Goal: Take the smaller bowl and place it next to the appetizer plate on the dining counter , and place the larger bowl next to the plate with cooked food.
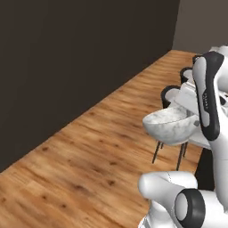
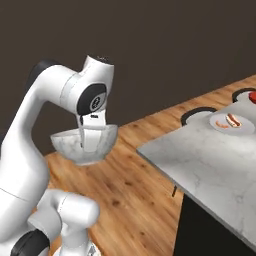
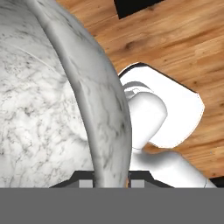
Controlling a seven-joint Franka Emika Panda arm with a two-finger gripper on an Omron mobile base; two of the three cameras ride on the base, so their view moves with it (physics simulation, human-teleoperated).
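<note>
The larger bowl (image 2: 85, 144), deep and grey-white marbled, hangs in the air over the wooden floor, left of the dining counter (image 2: 210, 165). My gripper (image 2: 89, 140) is shut on its rim, one finger inside and one outside. In the hand view the rim runs down between the fingertips of the gripper (image 3: 111, 177), with the larger bowl (image 3: 43, 109) to the left. The larger bowl (image 1: 169, 125) also floats beside my forearm. The plate with cooked food (image 2: 230, 121) lies on the counter's far part, holding a hot dog. A red sliver, seemingly the smaller bowl (image 2: 253, 96), sits at the right edge. The appetizer plate is out of view.
Black stools (image 2: 197, 114) (image 1: 171, 94) stand along the counter's far side over wooden floor (image 1: 89, 156). A dark wall (image 1: 67, 58) runs along the left. The counter's near corner (image 2: 145, 146) lies just right of the held bowl. My white base (image 3: 166, 113) is below the hand.
</note>
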